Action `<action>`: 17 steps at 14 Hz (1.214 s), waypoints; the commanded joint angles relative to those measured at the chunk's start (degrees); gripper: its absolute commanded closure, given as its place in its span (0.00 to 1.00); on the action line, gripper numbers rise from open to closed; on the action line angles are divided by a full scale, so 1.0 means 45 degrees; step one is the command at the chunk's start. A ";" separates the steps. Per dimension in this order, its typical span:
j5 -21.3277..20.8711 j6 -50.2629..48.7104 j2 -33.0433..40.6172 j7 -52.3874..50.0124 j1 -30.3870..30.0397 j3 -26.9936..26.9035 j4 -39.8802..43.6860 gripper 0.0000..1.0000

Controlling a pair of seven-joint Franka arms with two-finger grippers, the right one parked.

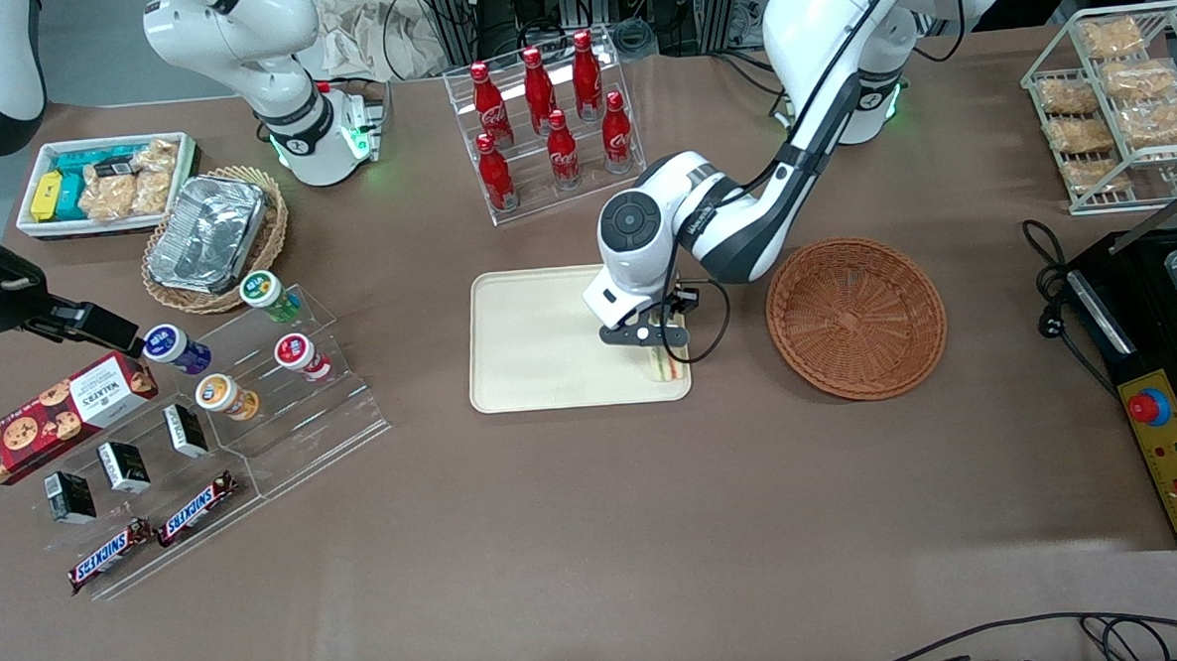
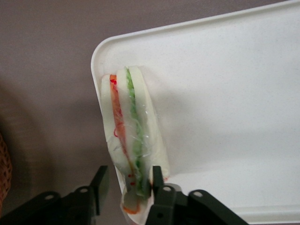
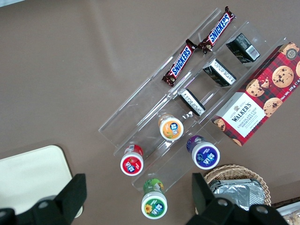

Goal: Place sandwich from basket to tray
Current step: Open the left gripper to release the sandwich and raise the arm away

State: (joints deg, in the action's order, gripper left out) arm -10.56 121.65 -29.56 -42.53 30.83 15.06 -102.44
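Observation:
The sandwich (image 1: 662, 365) stands on edge on the cream tray (image 1: 539, 343), in the tray corner nearest the front camera and the basket. It also shows in the left wrist view (image 2: 131, 126), with its orange, white and green layers visible, on the tray (image 2: 225, 93). My left gripper (image 1: 657, 342) hangs right above it and straddles it (image 2: 129, 185). The gripper is open: one finger (image 2: 157, 180) is against the bread and the other (image 2: 100, 185) stands apart from it. The reddish-brown wicker basket (image 1: 856, 317) lies beside the tray and holds nothing; its rim shows in the left wrist view (image 2: 3, 164).
A clear rack of red cola bottles (image 1: 550, 124) stands farther from the front camera than the tray. An acrylic stand with cups and snacks (image 1: 282, 364) and a tan basket with a foil pan (image 1: 215, 238) lie toward the parked arm's end. A black control box (image 1: 1162, 375) lies toward the working arm's end.

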 commanded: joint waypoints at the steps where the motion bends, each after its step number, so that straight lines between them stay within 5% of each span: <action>1: -0.0368 -0.0662 0.0666 -0.0526 -0.0073 -0.0124 -0.0088 0.01; 9: -0.0387 -0.3592 0.3538 -0.1775 -0.2027 -0.0592 0.0128 0.01; 12: -0.0583 -0.3929 0.4126 -0.2854 -0.2163 -0.1685 0.0128 0.01; 17: -0.0486 -0.5390 0.5608 0.3148 -0.4231 -0.1784 0.0109 0.01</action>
State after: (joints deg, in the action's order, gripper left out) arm -12.45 100.53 -8.53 -38.76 15.26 6.51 -101.04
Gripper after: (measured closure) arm 0.004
